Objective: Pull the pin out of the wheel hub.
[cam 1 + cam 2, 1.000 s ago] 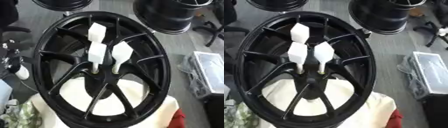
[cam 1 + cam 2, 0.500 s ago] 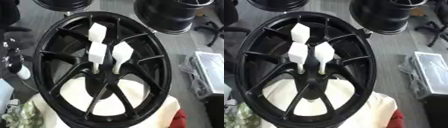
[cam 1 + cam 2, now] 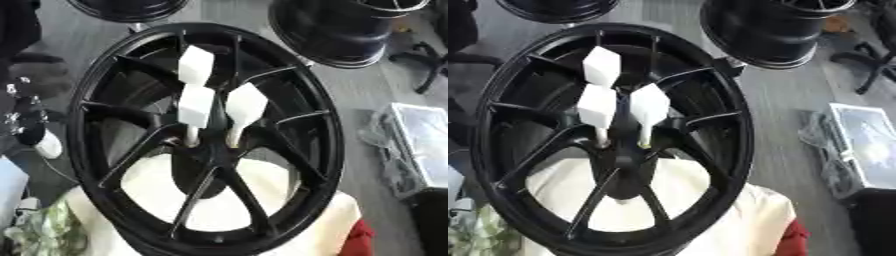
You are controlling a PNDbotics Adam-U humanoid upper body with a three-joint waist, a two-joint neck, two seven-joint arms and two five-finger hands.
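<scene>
While a finger shows at left edge, three white-headed pins [image 3: 195,107] upright in wheel hub [image 3: 203,152].

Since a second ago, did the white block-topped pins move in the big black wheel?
No. The three white block-topped pins still stand in the hub of the big black spoked wheel, placed the same against its spokes. A hand shows at the left edge.

Even, diffuse light – no hard shadows. Both views soft, slightly motion-blurred overall. White pin heads [image 3: 196,105] near blown out, edges fuzzy. Black wheel [image 3: 728,150] shows faint sheen on spokes – detail crushed in darks. Right-edge clutter smeared, out of focus.
</scene>
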